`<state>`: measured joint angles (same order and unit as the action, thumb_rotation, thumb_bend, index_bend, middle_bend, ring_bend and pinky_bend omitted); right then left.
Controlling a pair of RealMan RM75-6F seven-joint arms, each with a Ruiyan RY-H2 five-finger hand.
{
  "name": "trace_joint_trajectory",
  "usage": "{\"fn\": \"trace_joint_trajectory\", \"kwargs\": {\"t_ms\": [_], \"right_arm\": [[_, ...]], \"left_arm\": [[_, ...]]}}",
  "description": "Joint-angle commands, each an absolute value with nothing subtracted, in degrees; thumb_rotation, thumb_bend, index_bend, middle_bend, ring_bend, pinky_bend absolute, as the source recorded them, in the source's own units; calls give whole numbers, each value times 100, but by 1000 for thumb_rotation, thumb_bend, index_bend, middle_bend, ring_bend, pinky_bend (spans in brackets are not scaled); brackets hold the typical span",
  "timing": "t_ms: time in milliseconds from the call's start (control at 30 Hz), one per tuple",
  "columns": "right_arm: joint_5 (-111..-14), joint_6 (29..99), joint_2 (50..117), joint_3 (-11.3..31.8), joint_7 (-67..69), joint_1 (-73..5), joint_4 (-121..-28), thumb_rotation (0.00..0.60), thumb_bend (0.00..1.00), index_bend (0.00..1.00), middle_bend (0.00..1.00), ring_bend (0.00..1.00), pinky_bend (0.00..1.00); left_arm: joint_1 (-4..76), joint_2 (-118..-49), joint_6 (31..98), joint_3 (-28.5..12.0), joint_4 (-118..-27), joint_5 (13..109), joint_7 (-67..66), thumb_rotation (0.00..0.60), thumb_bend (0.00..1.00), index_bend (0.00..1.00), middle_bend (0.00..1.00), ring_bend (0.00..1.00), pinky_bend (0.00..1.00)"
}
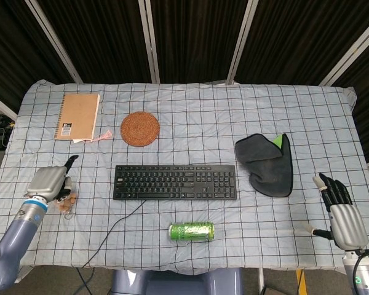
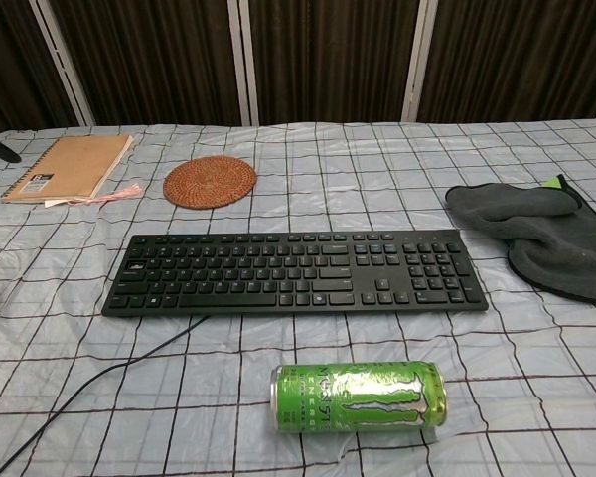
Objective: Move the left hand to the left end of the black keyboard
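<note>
**L hand short of keyboard's left end**

L hand (image 1: pixel 48 182): fingers partly curled, nothing grasped; one dark fingertip pointing up toward the far side of the table. Hand sits over a small plush toy (image 1: pixel 66 198), partly hiding it; contact w/ toy can't be told. Hand is left of the keyboard (image 1: pixel 175 182), w/ a gap of bare cloth (image 1: pixel 190 117) between them.

Keyboard lies mid-table, long side across; cable runs from front edge toward the near table edge.

R hand (image 1: pixel 343 215): near right corner, fingers straight, released, well apart from all items.

Other items: notebook (image 1: pixel 77 115) far left; woven coaster (image 1: pixel 140 128) beside it; grey mitt (image 1: pixel 267 164) right of keyboard; green can (image 1: pixel 191 231) on its side, in front of keyboard.
</note>
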<state>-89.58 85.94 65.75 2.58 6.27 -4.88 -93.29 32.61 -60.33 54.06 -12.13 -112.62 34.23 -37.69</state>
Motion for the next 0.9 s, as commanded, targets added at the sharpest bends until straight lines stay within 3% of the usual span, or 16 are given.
{"fn": "trace_joint_trajectory", "kwargs": {"t_ms": [33,400,900], "right_arm": [[-8944,8589,6574,263,654,-489,-9328,600,69,34,0,0,0],[-8908,8571,6550,275,771,-487,-9340,600,71,34,0,0,0],[-8877,8564,6532,282,841,-476,-9359,600,70,34,0,0,0]], "left_arm": [[4045,-6180,5054,-1094,-11137,2351,-4397,600,782,0,854,723,520],[5405,-6811,4924,-637,-10570,630,-4969,600,797,0,854,724,519],[5946,-7271,5042,-313,-10274,339,-4805,600,805,0,854,724,520]]}}
